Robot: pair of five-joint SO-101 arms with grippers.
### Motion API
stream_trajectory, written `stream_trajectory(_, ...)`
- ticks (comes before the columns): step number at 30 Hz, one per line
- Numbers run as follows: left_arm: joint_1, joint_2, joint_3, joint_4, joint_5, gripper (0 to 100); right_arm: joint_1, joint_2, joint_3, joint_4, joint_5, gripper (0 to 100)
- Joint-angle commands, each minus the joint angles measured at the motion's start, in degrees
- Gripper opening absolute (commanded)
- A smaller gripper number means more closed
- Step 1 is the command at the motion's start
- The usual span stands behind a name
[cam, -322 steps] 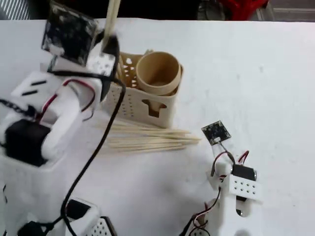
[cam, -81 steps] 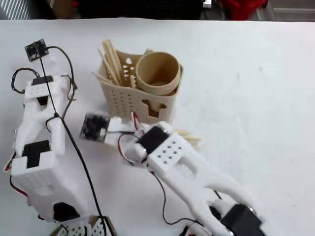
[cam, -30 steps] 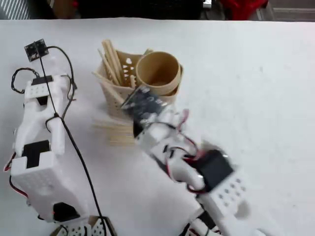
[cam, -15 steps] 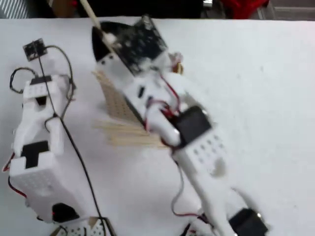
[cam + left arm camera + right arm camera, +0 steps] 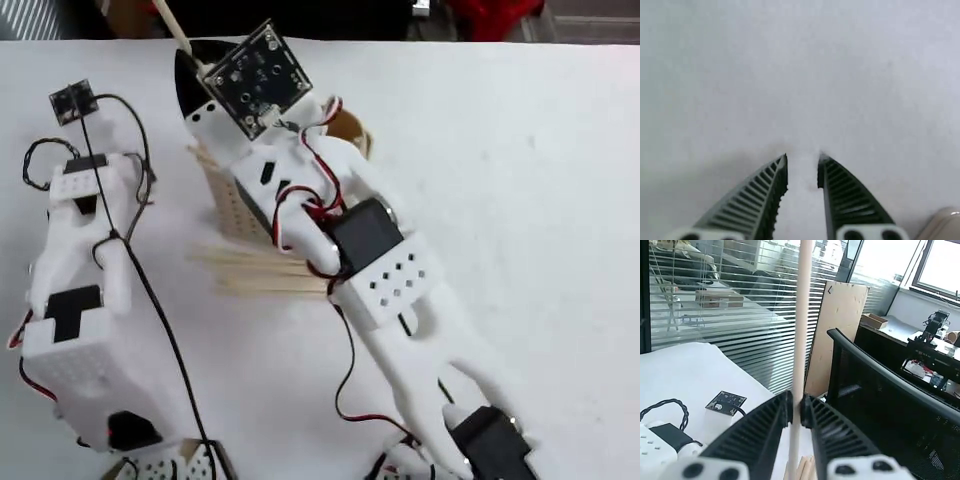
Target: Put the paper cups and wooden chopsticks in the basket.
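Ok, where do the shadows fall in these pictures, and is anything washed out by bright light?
Left wrist view: a soft grey shadow lies on the white table under the left gripper. Right wrist view: the windows behind glare white, while the pale wooden chopstick in the right gripper is evenly lit. High view: even light, no hard shadow beside the loose wooden chopsticks.

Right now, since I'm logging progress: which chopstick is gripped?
The single chopstick pinched in the right end effector; the pile lies flat on the table beside the basket.
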Motion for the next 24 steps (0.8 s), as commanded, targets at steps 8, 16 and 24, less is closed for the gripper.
stream_trajectory(8, -0.4, -0.4, -0.26, -0.79, 0.0, 12, 0.04, -0.57, -3.34, 2.24, -0.53, 9.5)
stream_trajectory(16, -0.4, -0.4, -0.26, -0.53, 0.0, 12, 0.13, -6.11, -3.34, 32.13, -0.44, 8.7)
stream_trajectory(24, -0.4, -0.4, -0.35, -0.97, 0.0, 12, -3.12, -11.21, 10.37, 50.59, 5.36, 8.5)
